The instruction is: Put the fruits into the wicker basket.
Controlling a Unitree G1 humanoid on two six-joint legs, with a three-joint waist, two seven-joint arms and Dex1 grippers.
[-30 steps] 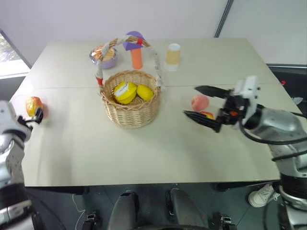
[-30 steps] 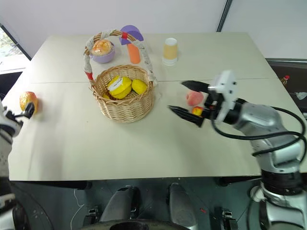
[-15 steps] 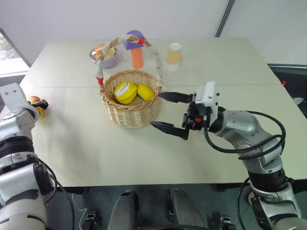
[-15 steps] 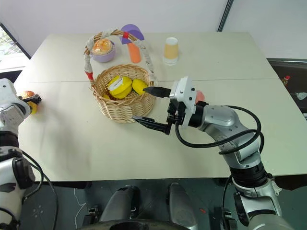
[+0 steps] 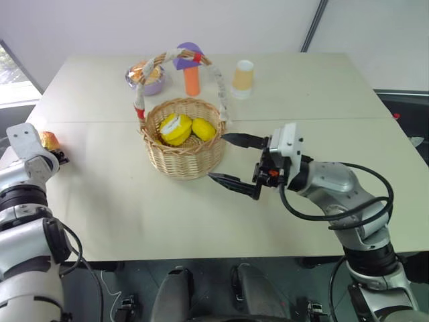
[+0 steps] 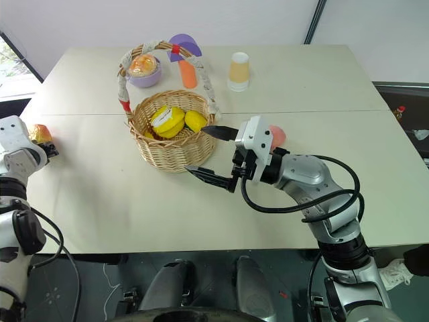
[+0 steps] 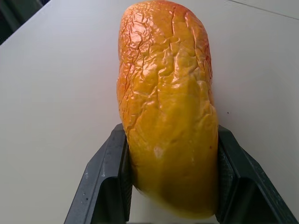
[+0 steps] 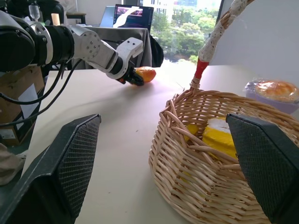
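Observation:
At the table's far left edge my left gripper (image 7: 172, 186) is shut on the orange-yellow fruit (image 7: 168, 107), its black fingers (image 7: 108, 179) pressing both sides; the fruit (image 5: 47, 139) rests on the tabletop. The wicker basket (image 5: 181, 159) stands mid-table with yellow lemon-like fruits (image 5: 176, 127) inside. My right gripper (image 5: 216, 156) hangs open and empty just right of the basket, fingers pointing at its wall. The pink peach (image 6: 277, 136) peeks out behind the right hand. The apple is hidden.
Behind the basket stand a lilac bowl (image 5: 153, 86) with a bun, a purple-capped orange mushroom shape (image 5: 190, 67) and a tan paper cup (image 5: 242, 76). The table's left edge (image 5: 30, 114) runs close to the left gripper.
The left gripper has reached down onto the orange-yellow fruit and shut on it. The right gripper swept left from the peach to the basket's side, staying open.

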